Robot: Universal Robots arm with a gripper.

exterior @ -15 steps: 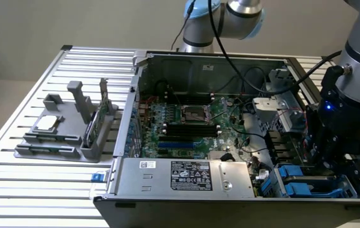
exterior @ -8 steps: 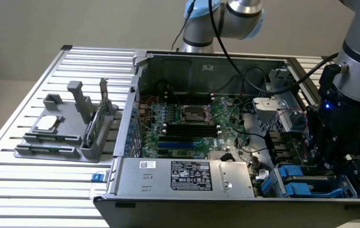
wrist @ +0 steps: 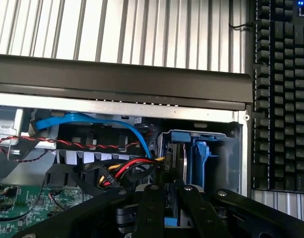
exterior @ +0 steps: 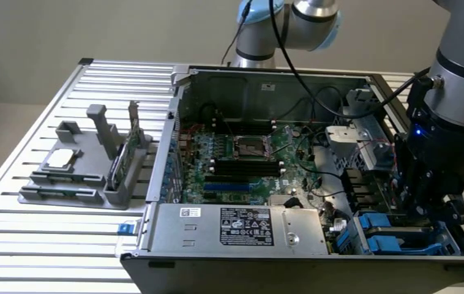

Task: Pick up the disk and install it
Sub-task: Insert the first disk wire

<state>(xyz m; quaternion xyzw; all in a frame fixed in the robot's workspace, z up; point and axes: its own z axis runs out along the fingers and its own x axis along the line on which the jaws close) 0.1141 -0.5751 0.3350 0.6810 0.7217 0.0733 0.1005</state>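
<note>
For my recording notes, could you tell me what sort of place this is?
Probably a robotics lab bench for computer assembly: an open computer case sits on a slatted metal table, beside a grey parts fixture and a keyboard.

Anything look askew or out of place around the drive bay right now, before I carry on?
Nothing stands out. The gripper is down inside the case at the blue drive bay, where the disk stands on edge in its blue carrier. The cables beside the bay look loosely bundled, not snagged.
</note>
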